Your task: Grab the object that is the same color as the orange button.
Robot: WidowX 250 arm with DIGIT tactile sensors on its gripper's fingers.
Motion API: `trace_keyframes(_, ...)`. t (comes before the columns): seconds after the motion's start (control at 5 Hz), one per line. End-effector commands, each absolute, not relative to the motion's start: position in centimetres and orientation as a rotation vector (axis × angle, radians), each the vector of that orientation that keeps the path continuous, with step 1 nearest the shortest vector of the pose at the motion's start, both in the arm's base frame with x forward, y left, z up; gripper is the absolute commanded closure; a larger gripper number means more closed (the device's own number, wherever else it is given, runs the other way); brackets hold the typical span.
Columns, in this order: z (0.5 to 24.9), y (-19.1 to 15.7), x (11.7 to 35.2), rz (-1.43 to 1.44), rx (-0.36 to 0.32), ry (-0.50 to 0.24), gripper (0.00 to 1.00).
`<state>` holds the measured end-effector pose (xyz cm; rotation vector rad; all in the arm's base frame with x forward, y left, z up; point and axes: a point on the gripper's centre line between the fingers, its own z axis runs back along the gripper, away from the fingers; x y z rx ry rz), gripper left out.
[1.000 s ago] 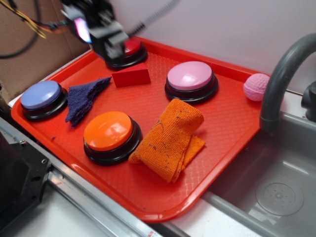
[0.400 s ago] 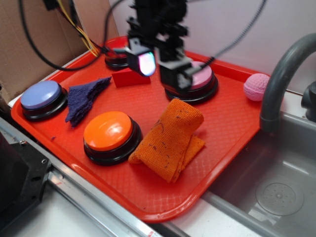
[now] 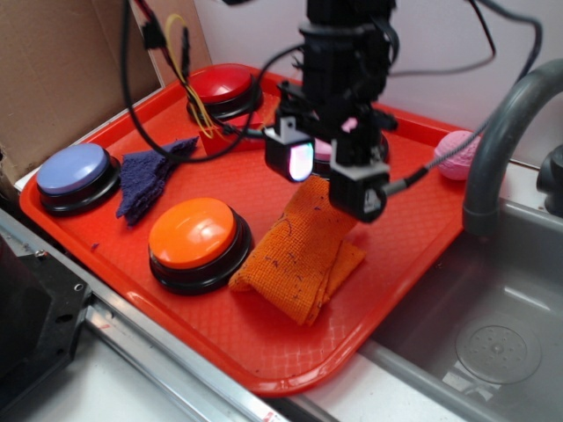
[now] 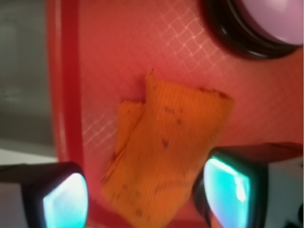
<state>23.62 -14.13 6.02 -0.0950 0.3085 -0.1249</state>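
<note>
Tool above orange cloth, jaws spread, holding nothing.
Exterior: orange button [image 3: 192,232] left of the cloth [image 3: 303,255], both on red tray [image 3: 264,352]; tool [image 3: 327,176] hangs over cloth's far end. Wrist only: cloth [image 4: 166,156] seen between both pads [image 4: 66,202], untouched.

The open pincer [image 3: 327,180] hangs over the far end of the orange cloth [image 3: 303,255], with bare tray [image 3: 413,220] to the right of the cloth, while the orange button [image 3: 195,239] crowds its left edge and the pink button [image 4: 266,21] sits just behind.
</note>
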Motion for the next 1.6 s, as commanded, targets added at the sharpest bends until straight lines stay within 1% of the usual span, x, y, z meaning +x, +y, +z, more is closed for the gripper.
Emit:
trace_keyframes(0.0,4.6,-13.4,23.8,-0.172,-0.030,0.302,0.00)
trace_keyframes(0.2,3.5,-13.3,23.1,-0.186,-0.002,0.310,0.00)
trace_keyframes(0.4,2.0,-13.3,22.7,-0.250,-0.004,0.292,0.00)
trace_keyframes(0.6,1.1,-13.7,22.6,-0.348,-0.010,0.272,1.00)
trace_keyframes(0.8,1.8,-13.6,22.6,-0.364,-0.032,0.264,1.00)
trace_keyframes(1.0,5.4,-12.8,22.5,-0.505,-0.091,0.243,1.00)
trace_keyframes(1.2,10.4,-10.5,21.2,-0.550,-0.097,0.086,1.00)
trace_keyframes(1.4,15.3,-8.4,19.6,-0.525,-0.122,0.043,1.00)
